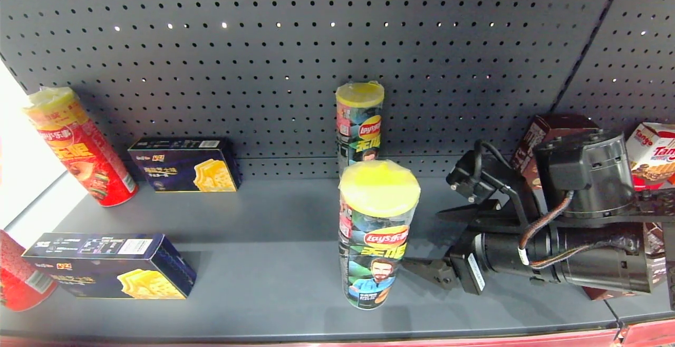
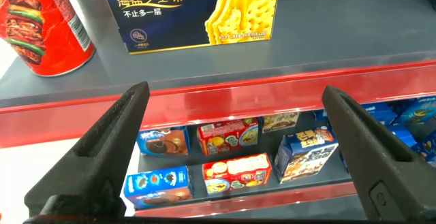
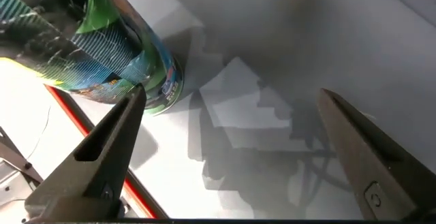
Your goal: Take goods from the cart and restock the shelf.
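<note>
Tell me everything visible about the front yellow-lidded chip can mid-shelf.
The tall cylindrical chip can with a green-and-blue printed wrap stands upright on the dark grey shelf board, near its front edge. A yellow plastic lid under clear film caps it. A matching can stands behind it, apart. The open right gripper sits beside it, not around it.

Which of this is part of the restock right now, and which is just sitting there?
In play: front green chip can, open right gripper beside it, shelf.
Just sitting: rear green can, red can, rear cracker box, front cracker box, wafer box.
</note>
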